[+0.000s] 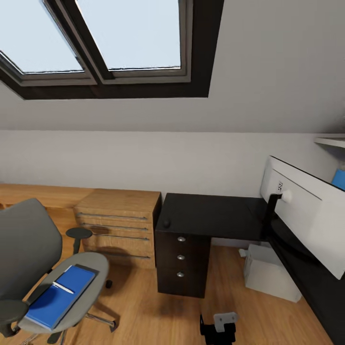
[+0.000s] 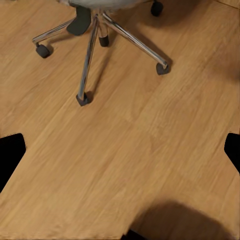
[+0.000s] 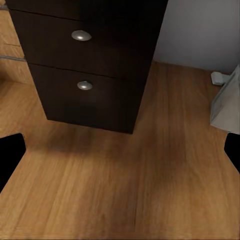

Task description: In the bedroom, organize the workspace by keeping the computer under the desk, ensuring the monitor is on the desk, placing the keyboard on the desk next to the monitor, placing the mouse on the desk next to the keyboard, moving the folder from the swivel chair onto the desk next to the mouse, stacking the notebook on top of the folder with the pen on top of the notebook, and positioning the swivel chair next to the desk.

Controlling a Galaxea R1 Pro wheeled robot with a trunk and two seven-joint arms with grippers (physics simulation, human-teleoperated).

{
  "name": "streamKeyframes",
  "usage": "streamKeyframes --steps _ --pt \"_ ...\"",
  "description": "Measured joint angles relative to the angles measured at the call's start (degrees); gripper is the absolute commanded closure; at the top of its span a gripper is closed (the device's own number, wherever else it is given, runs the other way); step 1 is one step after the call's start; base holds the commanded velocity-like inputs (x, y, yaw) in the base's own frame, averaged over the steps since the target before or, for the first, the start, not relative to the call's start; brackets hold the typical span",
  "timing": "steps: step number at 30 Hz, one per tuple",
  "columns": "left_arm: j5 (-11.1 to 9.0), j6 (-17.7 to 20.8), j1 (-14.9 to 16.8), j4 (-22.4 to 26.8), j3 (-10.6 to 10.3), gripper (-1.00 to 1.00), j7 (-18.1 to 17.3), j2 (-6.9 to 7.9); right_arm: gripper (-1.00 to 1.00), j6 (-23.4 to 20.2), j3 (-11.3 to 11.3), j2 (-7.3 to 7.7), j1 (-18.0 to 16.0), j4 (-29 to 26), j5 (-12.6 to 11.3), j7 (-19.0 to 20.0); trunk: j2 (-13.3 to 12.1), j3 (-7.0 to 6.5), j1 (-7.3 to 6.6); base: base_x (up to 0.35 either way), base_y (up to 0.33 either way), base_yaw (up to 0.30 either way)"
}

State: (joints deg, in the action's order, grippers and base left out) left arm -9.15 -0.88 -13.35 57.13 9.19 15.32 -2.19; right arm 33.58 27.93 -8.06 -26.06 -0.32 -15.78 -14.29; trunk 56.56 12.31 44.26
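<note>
Head view: the folder (image 1: 60, 297) with the pen (image 1: 63, 287) lies on the swivel chair (image 1: 33, 268) at lower left, well apart from a gripper (image 1: 218, 330) at the bottom edge, whose finger state I cannot tell; the mouse (image 1: 166, 223) sits on the desk (image 1: 211, 215); the monitor (image 1: 311, 215) stands right, the computer (image 1: 268, 273) beneath; left wrist view: chair base over wooden floor (image 2: 125, 165), fingers (image 2: 10, 155) apart; right wrist view: drawers (image 3: 85, 65), fingers (image 3: 10, 155) apart.

skylight (image 1: 129, 33) in sloped ceiling | white wall (image 1: 143, 158) | wooden floor (image 1: 143, 306) | wooden drawer cabinet (image 1: 120, 225)

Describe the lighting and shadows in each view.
Head view: even, soft daylight from the skylight, faint shadow under the grey swivel chair. Left wrist view: a dark shadow patch on the wooden floor. Right wrist view: soft shadow beneath the black drawer unit.
</note>
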Motion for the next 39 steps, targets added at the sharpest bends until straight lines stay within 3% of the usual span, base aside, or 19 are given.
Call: streamKeyframes --steps 28,39 --pt "0.0 0.1 0.0 0.0 -0.1 -1.00 0.0 -0.07 -1.00 0.0 0.1 -0.11 0.0 0.0 0.0 0.0 0.0 0.14 0.00 -0.335 0.000 0.065" --pt "0.0 0.1 0.0 0.0 -0.1 -1.00 0.0 -0.07 -1.00 0.0 0.1 -1.27 0.0 0.2 0.0 -0.1 0.0 0.14 0.00 -0.336 0.000 0.000"
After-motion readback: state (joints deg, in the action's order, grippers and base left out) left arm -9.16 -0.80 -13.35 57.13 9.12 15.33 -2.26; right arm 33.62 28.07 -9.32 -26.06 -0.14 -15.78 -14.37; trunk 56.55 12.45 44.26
